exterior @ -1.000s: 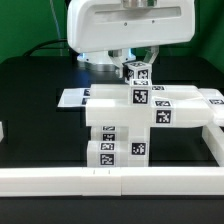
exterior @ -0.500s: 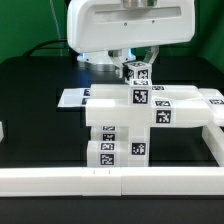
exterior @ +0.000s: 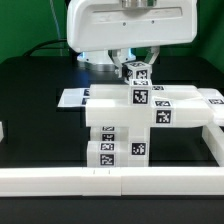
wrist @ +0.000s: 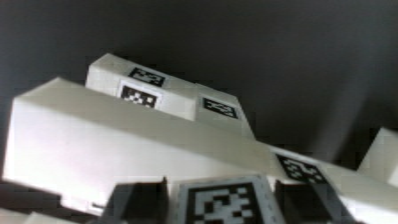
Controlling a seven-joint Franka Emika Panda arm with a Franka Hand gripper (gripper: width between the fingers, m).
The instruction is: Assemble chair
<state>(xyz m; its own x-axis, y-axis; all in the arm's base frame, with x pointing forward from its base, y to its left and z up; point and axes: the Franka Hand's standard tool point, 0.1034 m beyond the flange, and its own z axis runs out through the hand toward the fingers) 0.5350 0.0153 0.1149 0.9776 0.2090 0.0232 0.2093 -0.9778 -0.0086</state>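
Observation:
The chair's white chunky pieces (exterior: pixel 122 128) stand stacked mid-table, with black-and-white tags on their front faces. A small white tagged post (exterior: pixel 137 73) rises from the top of the stack. My gripper (exterior: pixel 136 66) comes down from above and is shut on that post. In the wrist view the dark fingers (wrist: pixel 143 203) sit on either side of the post's tagged face (wrist: pixel 226 203). Beyond it lies a broad white chair block (wrist: pixel 125 130) carrying three tags. The left fingertip shows beside the post in the exterior view.
The marker board (exterior: pixel 74 98) lies flat behind the stack and shows only at the left side. A long plain white rail (exterior: pixel 110 181) runs along the front, with another length (exterior: pixel 214 140) at the exterior view's right. A small white object (exterior: pixel 2 130) shows at the left edge. The table is black.

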